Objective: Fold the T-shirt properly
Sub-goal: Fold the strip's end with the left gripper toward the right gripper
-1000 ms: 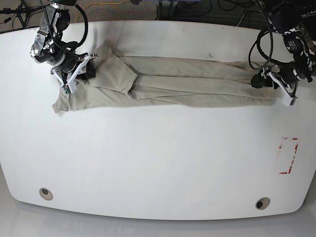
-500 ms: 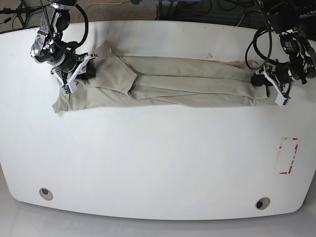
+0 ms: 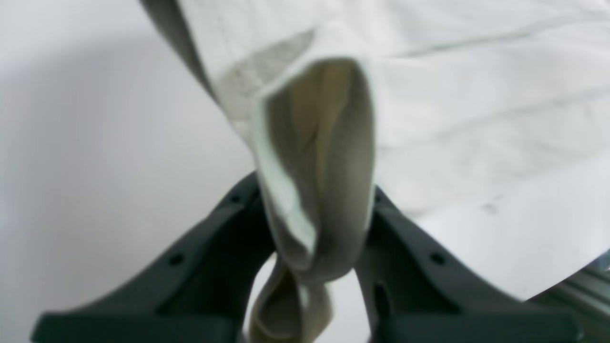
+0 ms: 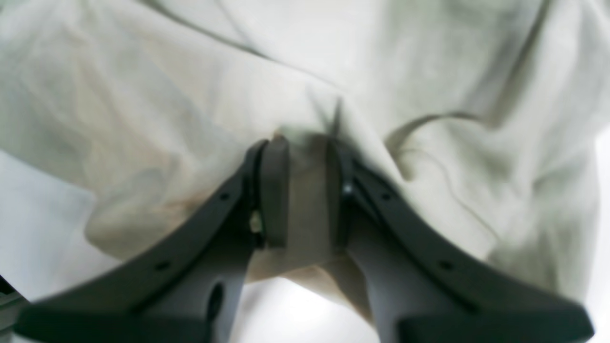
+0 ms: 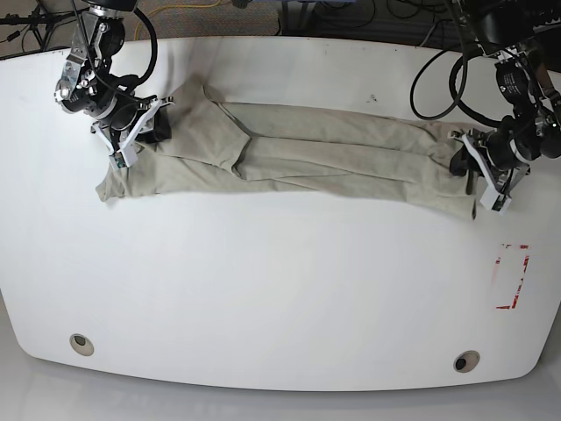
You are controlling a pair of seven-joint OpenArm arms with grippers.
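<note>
T-shirt (image 5: pixel 298 153) lies stretched along our white surface (image 5: pixel 263 281) — one end pinched between our left fingers (image 3: pixel 317 228), the other bunched between our closed right fingers (image 4: pixel 305 190).

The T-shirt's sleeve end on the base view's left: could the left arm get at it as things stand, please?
Probably not: the left pincer is shut on the T-shirt at the opposite end, and the right pincer already grips that sleeve end.

White table (image 5: pixel 280 289) under long T-shirt (image 5: pixel 333 158)
</note>
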